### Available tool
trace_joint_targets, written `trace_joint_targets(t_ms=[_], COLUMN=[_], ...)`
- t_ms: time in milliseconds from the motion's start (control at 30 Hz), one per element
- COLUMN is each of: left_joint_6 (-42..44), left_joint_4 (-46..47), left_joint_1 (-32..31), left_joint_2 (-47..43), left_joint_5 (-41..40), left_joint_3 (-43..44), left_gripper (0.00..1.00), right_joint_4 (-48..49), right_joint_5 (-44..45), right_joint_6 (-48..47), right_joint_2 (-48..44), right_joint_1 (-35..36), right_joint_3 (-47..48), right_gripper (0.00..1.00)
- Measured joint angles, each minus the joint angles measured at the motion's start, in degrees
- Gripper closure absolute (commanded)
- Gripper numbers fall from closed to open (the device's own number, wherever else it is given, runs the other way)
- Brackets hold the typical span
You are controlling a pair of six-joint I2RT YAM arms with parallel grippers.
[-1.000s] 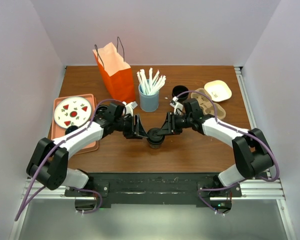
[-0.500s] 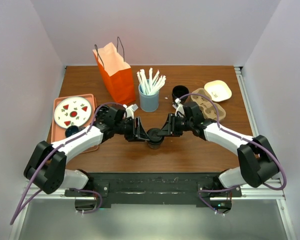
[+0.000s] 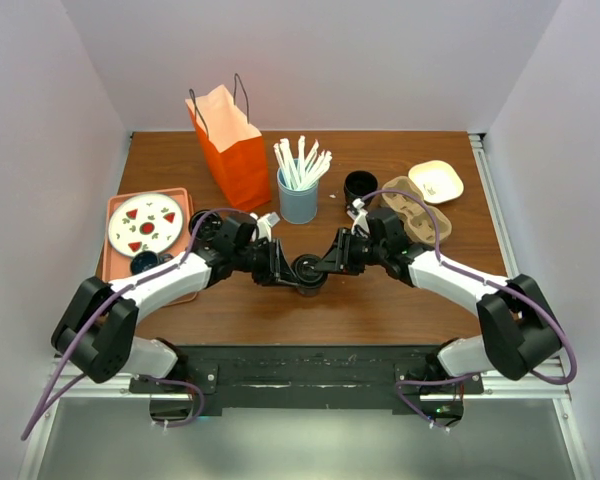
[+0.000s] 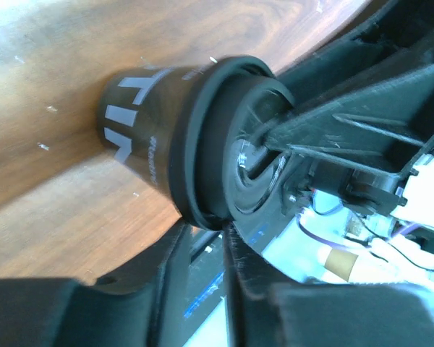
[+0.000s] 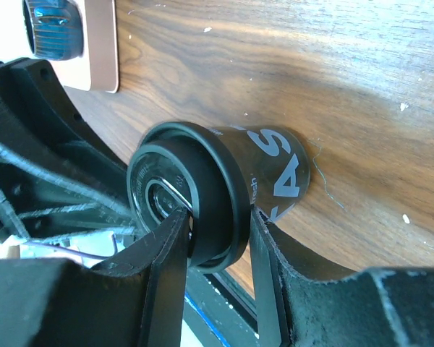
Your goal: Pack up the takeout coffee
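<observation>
The takeout coffee (image 3: 309, 272) stands upright on the surface (image 3: 430, 160) between my two arms. My right jaws pinch its black lid (image 5: 217, 191). Whether my left jaws grip the rim, I cannot tell.

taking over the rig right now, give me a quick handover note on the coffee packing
Right gripper: shut on the lid of the coffee cup, one finger on each side.
Left gripper: at the lid's rim from the opposite side, jaws narrow; grip unclear.
Cup: upright on the table, near the middle, between the two grippers.
Done: lid is on, cup is reached.
Left: lift and pack it. The orange bag and cardboard cup carrier stand further back; the cup is in neither.
</observation>
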Motion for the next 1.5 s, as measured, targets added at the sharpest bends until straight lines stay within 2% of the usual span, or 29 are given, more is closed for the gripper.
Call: trace_joint_targets(t_ms=[267, 400, 500, 700, 967, 1200, 1500], left_joint_6=[0.8, 0.9, 2.7, 7.0, 12.2, 14.9, 16.1], left_joint_4=[-1.7, -2.5, -6.0, -14.7, -18.2, -17.6, -17.2], left_joint_1=[0.0, 0.0, -0.1, 0.7, 3.1, 3.1, 3.2], left_joint_2=[1.7, 1.9, 2.1, 2.2, 3.5, 7.5, 8.7], left_joint_5=[-1.5, -1.5, -3.3, -8.5, -11.0, -10.4, -10.5], left_joint_3=[1.8, 2.4, 4.5, 10.6, 19.5, 19.3, 18.4], left_gripper=[0.82, 0.65, 0.58, 0.52, 0.53, 0.56, 0.56], right_joint_4=[1.7, 1.7, 0.9, -1.2, -2.7, -3.4, -5.7], right_joint_5=[1.0, 1.2, 1.6, 1.9, 0.9, 0.9, 1.0], right_joint_6=[0.3, 0.2, 0.0, -1.2, -3.3, -4.2, -5.7], right_joint_2=[0.0, 0.0, 0.2, 1.7, 4.0, 4.2, 4.2], right_joint_1=[0.0, 0.0, 0.0, 0.1, 0.2, 0.3, 0.3], right_joint_3=[-0.5, -0.5, 0.2, 2.6, 5.2, 5.7, 7.0], right_gripper=[0.64, 0.64, 0.64, 0.64, 0.64, 0.62, 0.48])
